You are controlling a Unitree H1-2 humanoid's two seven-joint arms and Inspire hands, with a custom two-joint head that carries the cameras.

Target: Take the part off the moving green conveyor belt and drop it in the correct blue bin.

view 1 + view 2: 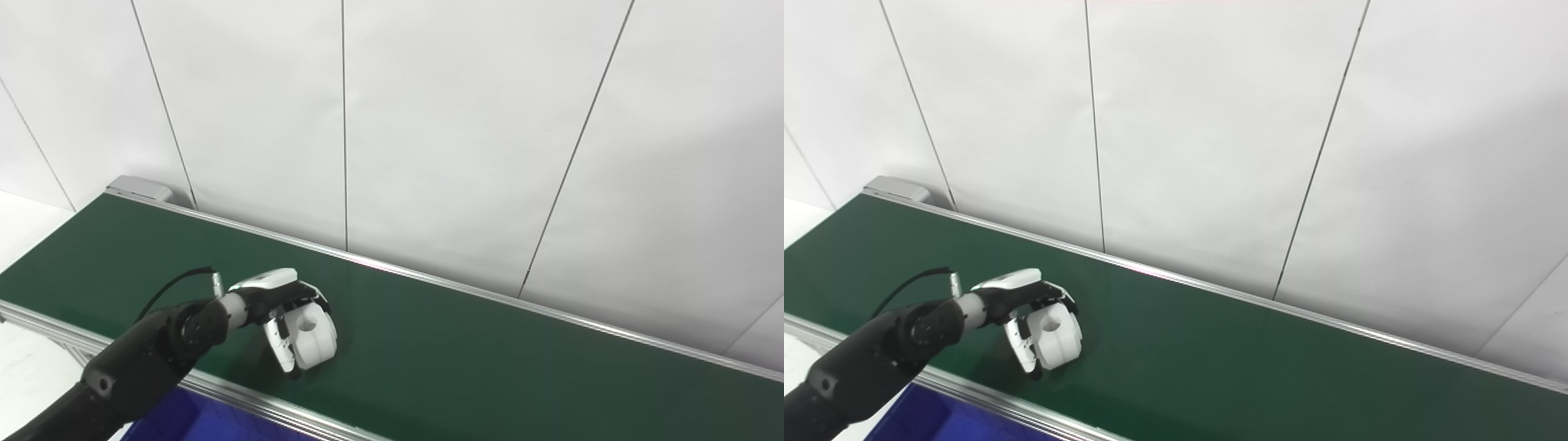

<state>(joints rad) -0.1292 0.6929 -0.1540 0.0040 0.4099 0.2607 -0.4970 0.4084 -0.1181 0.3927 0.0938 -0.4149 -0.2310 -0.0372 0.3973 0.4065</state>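
One white part (313,335), a chunky rounded piece with a round hole in its upper face, sits low on the green belt (490,355) in the lower left of the frame, close to the belt's near metal rail (257,401). The left hand (288,312) is curled around it: dark fingers (309,293) arch over the top and far side of the part, while a white thumb (277,343) presses against its near left side, so the hand is pinching the part between them. Whether the part has lifted clear of the belt cannot be told; its underside appears to meet the green surface. The hand's white back faces upward, and its black forearm (147,355) runs down to the bottom left corner, with a thin black cable (168,288) looping above the wrist. Beneath the arm, at the bottom edge left of centre, a corner of a blue bin (202,419) shows below the near rail. The belt stretches diagonally from the left edge to the lower right corner, edged on its far side by a second metal rail (429,280). A grey end cap (139,187) marks the belt's far left end. Behind it stands a white panelled wall (459,122) crossed by thin dark seams.
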